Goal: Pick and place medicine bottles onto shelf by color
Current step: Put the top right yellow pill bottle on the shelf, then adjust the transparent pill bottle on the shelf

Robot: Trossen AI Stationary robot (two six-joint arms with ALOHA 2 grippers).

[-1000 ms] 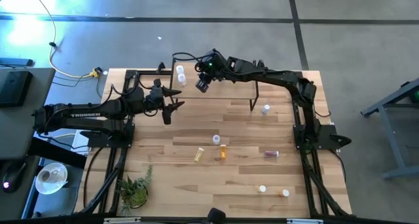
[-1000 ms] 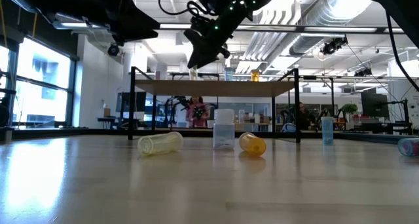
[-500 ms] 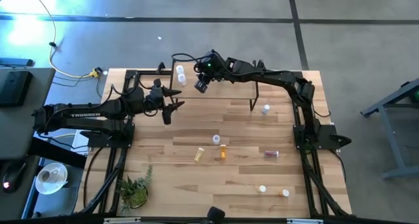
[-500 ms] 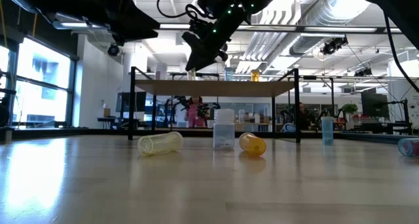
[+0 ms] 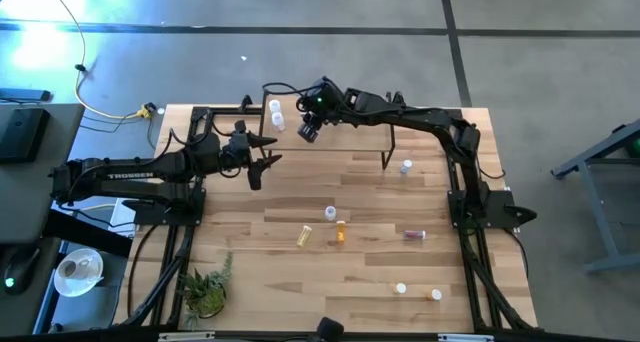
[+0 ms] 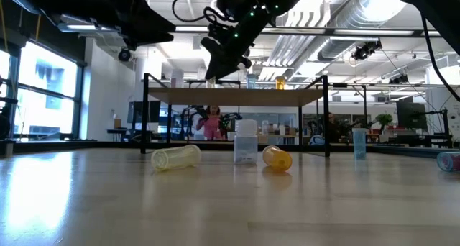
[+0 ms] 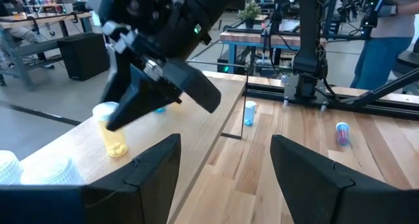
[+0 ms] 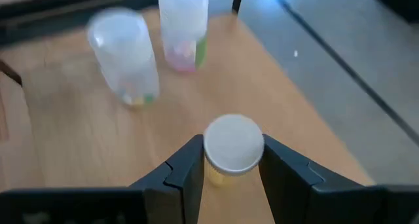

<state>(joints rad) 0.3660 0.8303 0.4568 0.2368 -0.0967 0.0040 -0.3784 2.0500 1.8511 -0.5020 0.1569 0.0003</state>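
- We see the white cap of the yellow bottle [image 8: 233, 145]; its body shows below.
- The two clear bottles [image 8: 124, 57] behind look blurred; we cannot read their contents.

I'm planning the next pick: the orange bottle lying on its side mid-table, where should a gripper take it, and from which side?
Grip the orange bottle across its round body, coming straight down from above. It lies flat on the table, its long axis running toward the shelf, so the fingers should close from its left and right. The yellow bottle lies apart, leaving room.
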